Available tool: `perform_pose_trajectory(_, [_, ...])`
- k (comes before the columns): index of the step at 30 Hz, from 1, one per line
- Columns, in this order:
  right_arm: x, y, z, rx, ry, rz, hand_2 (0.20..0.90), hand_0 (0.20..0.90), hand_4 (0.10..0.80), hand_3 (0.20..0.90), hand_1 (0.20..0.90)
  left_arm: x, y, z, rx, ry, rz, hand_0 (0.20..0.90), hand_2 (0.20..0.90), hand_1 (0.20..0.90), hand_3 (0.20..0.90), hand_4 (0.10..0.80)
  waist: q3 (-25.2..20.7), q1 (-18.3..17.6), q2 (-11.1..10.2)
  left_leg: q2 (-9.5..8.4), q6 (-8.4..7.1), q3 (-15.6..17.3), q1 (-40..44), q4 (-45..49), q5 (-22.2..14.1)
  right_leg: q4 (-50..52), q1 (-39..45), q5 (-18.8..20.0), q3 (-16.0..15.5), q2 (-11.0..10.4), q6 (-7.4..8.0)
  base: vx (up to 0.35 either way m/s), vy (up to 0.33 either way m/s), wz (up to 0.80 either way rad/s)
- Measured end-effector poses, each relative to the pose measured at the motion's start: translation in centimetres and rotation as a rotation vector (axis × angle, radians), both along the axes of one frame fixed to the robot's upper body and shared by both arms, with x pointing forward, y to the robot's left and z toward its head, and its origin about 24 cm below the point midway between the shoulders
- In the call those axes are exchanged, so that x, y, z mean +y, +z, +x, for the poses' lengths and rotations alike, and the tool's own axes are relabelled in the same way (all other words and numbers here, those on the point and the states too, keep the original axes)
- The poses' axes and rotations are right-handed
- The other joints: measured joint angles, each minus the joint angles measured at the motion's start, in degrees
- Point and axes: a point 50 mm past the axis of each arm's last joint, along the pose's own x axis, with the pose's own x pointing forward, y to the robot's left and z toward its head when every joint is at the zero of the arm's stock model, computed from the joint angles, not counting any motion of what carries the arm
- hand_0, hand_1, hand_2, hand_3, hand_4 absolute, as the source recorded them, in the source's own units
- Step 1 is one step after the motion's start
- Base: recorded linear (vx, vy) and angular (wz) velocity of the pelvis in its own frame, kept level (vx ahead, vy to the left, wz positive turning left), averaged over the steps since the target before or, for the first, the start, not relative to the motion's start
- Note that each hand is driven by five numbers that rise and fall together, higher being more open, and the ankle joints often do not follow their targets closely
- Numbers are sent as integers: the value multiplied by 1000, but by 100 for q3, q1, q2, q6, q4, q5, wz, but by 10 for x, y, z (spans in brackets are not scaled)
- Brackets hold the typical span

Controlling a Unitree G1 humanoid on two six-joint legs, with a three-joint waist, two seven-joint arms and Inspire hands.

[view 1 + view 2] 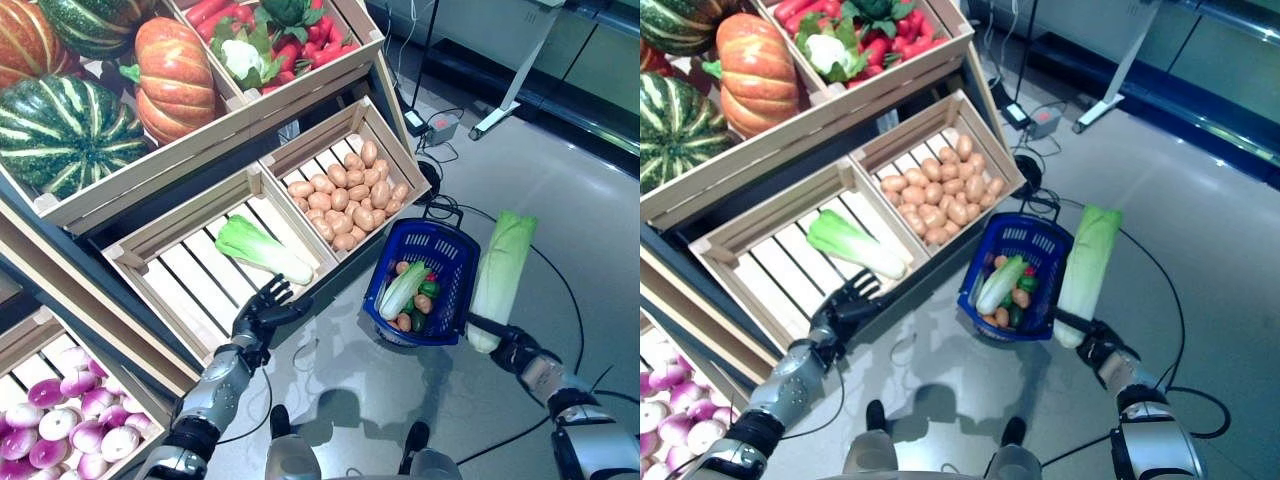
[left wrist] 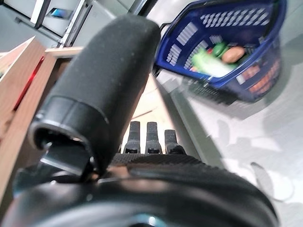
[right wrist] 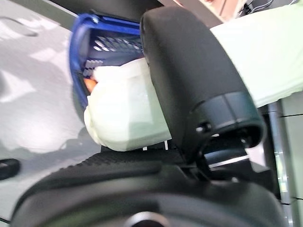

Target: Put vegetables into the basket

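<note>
The blue plastic basket [image 1: 428,262] stands on the floor beside the wooden stand. In it lie a pale green cabbage [image 1: 401,290], small brown potatoes and green and red pieces. My right hand [image 1: 505,340] is shut on the white base of a long pale green cabbage [image 1: 498,275], held upright just right of the basket; it also shows in the right wrist view [image 3: 142,109]. My left hand [image 1: 262,312] is open with straight fingers at the front edge of the lower crate, close to a green cabbage [image 1: 262,250] lying in it.
The wooden vegetable stand [image 1: 190,150] fills the left and top, with a crate of potatoes [image 1: 345,190] just behind the basket. A power strip and cables [image 1: 435,130] lie on the grey floor behind. A white table leg [image 1: 510,100] stands at the back right.
</note>
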Motion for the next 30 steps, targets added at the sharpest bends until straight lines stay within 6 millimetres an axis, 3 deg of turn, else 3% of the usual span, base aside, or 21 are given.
perform_pose_trajectory(3, [-26,48,24,-97,-40,-94,300,300,400,300,300,2,29,23,-123,-13,-6,900,900,900,900,800,432,28,-33,-212,218,-314,-1044,923,-294,1446,-1119,-543,45,-560,-46,-243,19,25])
perform_pose_trajectory(4, [-30,56,27,-107,-42,-114,300,300,400,300,300,2,34,26,-147,-20,0,900,900,900,900,800,475,37,-31,-268,231,-351,-1250,1105,-333,1659,-1325,-607,72,-655,-44,-196,24,31])
perform_pose_trajectory(6, [-38,96,46,-201,-60,-161,300,300,400,300,300,-1,62,42,-267,-38,8,900,900,900,900,800,849,87,88,-371,352,-503,-1970,1876,-597,2423,-1994,-797,203,-971,-51,-184,15,19])
perform_pose_trajectory(10, [-26,135,72,-297,-21,-188,300,300,400,300,300,-8,98,56,-433,-52,-2,900,900,900,900,800,1158,133,235,-492,470,-664,-2987,2976,-938,3473,-2990,-1092,506,-1333,-36,-107,9,9])
perform_pose_trajectory(15, [-18,143,80,-281,37,-242,300,300,400,300,300,-19,124,60,-549,-98,-5,900,900,900,900,800,1237,190,254,-533,559,-807,-3689,4067,-1374,4412,-3581,-1432,722,-1628,-15,23,2,10])
perform_pose_trajectory(18, [-15,146,83,-269,76,-272,300,300,400,300,300,-23,128,62,-567,-107,-4,900,900,900,900,800,1245,177,234,-539,557,-849,-3892,4483,-1574,4823,-3760,-1635,794,-1775,41,71,-1,6])
perform_pose_trajectory(21, [-14,147,84,-276,87,-268,300,300,400,300,300,-26,132,64,-581,-116,-3,900,900,900,900,800,1243,168,218,-538,546,-942,-4101,4691,-1632,5071,-3911,-1752,789,-1827,3,52,0,10])
perform_pose_trajectory(22, [-13,148,84,-278,88,-267,420,420,480,420,420,-27,131,63,-579,-119,-2,900,900,900,900,800,1244,170,209,-534,553,-953,-4152,4736,-1634,5127,-3964,-1781,791,-1838,-12,38,17,5])
perform_pose_trajectory(23, [-13,149,85,-280,89,-264,599,599,599,599,599,-28,130,63,-575,-126,1,900,900,900,900,800,1246,190,206,-533,555,-968,-4195,4779,-1645,5184,-4001,-1811,791,-1850,-21,31,19,3])
perform_pose_trajectory(24, [-12,149,85,-278,89,-259,900,900,800,900,900,-30,129,63,-573,-133,3,900,900,900,900,800,1252,170,188,-536,555,-968,-4215,4810,-1661,5236,-4032,-1837,802,-1867,-26,30,15,3])
perform_pose_trajectory(30, [-13,150,85,-295,42,-199,900,900,800,900,900,-27,133,63,-604,-116,29,900,900,900,900,800,1257,147,172,-563,548,-1031,-4253,4882,-1690,5342,-4036,-1896,792,-1892,-22,29,13,4])
